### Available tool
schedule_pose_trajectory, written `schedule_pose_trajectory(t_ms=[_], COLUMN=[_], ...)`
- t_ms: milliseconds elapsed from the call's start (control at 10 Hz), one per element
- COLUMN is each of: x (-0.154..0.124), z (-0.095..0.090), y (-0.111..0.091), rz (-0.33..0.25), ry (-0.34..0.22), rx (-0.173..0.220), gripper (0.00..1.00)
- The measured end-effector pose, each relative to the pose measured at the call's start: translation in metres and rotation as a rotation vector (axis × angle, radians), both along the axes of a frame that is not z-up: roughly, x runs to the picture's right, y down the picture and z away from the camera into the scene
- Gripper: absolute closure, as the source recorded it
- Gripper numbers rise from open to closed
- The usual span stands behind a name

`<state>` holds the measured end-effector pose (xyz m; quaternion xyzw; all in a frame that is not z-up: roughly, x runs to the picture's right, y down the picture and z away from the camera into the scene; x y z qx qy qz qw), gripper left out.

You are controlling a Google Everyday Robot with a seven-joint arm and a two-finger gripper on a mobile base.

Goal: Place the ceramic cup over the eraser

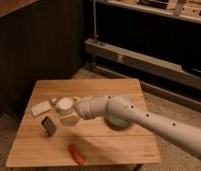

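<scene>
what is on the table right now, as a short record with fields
table: wooden
gripper: at the arm's tip, over the table's left half, at the ceramic cup
ceramic cup: off-white, right of the eraser, not over it
eraser: white flat block near the left edge, uncovered
green plate: mid-table, partly hidden by the arm
dark small object: in front of the eraser
red object: near the front edge

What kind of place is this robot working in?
Probably a lab or storage room: long metal shelving behind, a small wooden table, the robot's end effector by an off-white ceramic cup.
</scene>
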<state>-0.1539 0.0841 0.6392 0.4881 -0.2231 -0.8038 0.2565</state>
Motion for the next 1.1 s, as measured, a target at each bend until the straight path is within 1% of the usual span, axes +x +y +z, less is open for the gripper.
schedule_pose_trajectory(t_ms=[400, 700, 1100], x=[-0.014, -0.024, -0.034], z=[-0.003, -0.003, -0.001], y=[-0.004, -0.005, -0.005], rz=[-0.014, -0.023, -0.019], ry=[-0.020, -0.034, -0.054], rx=[-0.002, -0.011, -0.018], gripper=[1.00, 1.00, 1.00])
